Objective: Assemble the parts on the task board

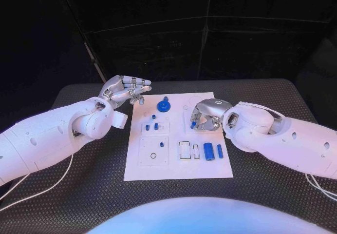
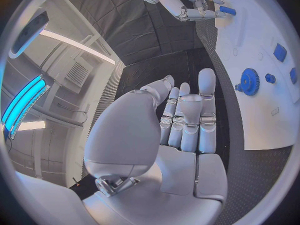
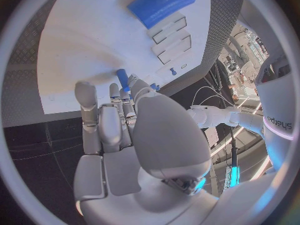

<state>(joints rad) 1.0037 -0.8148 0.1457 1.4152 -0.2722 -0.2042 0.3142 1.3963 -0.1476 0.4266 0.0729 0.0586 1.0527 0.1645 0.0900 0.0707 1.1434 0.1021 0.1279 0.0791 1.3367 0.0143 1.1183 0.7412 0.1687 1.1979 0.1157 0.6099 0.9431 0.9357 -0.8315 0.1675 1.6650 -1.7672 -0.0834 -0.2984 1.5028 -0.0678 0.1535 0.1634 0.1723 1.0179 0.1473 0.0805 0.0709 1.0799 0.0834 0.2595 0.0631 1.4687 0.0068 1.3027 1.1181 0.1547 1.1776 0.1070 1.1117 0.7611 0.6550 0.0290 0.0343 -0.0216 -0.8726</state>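
right hand (image 1: 203, 117) pinches blue peg (image 3: 123, 78), tip hidden | left hand (image 1: 125, 89) empty, fingers apart

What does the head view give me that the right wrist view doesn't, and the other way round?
Head view alone: the blue gear at the far end of the task board, the small blue pegs standing near it, and the left hand, holding nothing, beside the board's far left corner.

Right wrist view alone: a close look at the small blue peg at the right hand's fingertips, though whether it is pinched or merely touched is unclear.

Both: the board, the right hand over it, and the large blue cylinder.
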